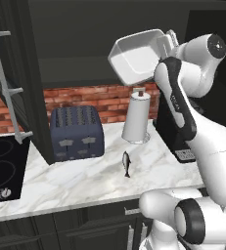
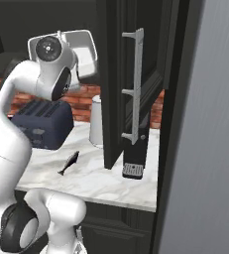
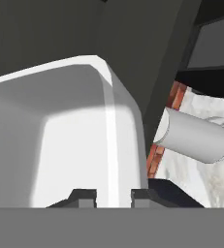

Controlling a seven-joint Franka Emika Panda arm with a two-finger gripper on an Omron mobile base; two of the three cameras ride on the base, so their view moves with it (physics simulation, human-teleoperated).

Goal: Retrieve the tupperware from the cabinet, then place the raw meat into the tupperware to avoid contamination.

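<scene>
The tupperware (image 1: 134,57), a shallow white open-top container, hangs tilted in the air in front of the open cabinet (image 1: 85,39), above the paper-towel roll. My gripper (image 1: 165,45) is shut on its right rim. In the hand view the thin white wall of the tupperware (image 3: 60,135) runs between my two fingertips, with the gripper (image 3: 113,194) closed on it. In the right base view the tupperware (image 2: 84,49) shows behind my wrist. The raw meat, a small dark fish (image 1: 126,163), lies on the marble counter below; it appears again as the fish (image 2: 69,162) right of the toaster.
A dark blue toaster (image 1: 77,132) and a white paper-towel roll (image 1: 136,117) stand on the counter (image 1: 60,180). A black appliance (image 1: 175,134) stands at the right, a cooktop (image 1: 2,168) at the left. Cabinet doors (image 2: 136,84) hang open on both sides.
</scene>
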